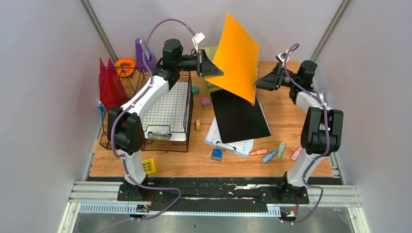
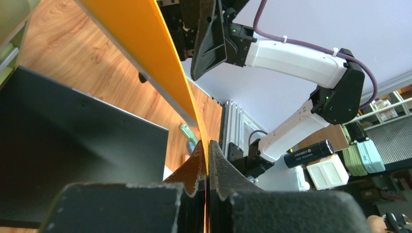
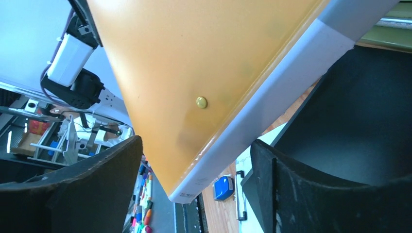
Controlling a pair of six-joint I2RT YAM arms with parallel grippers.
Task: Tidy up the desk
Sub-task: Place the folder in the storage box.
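We see our left gripper [image 1: 215, 72] pressed together on one edge of the orange folder [image 1: 239, 53], holding it tilted in the air. Our right gripper [image 1: 257, 83] is spread wide at the folder's opposite edge. The desk [image 1: 291, 121] lies below both grippers, with a black folder [image 1: 240, 116] on it under the lifted one.

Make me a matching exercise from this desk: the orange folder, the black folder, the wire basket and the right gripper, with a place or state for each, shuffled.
1. orange folder
2. black folder
3. wire basket
4. right gripper

A. lying flat on the clipboard
B. open, astride the orange folder's corner
C. raised, pinched in the left gripper
D. at the desk's left side

Pairs: 1-C, 2-A, 3-D, 4-B
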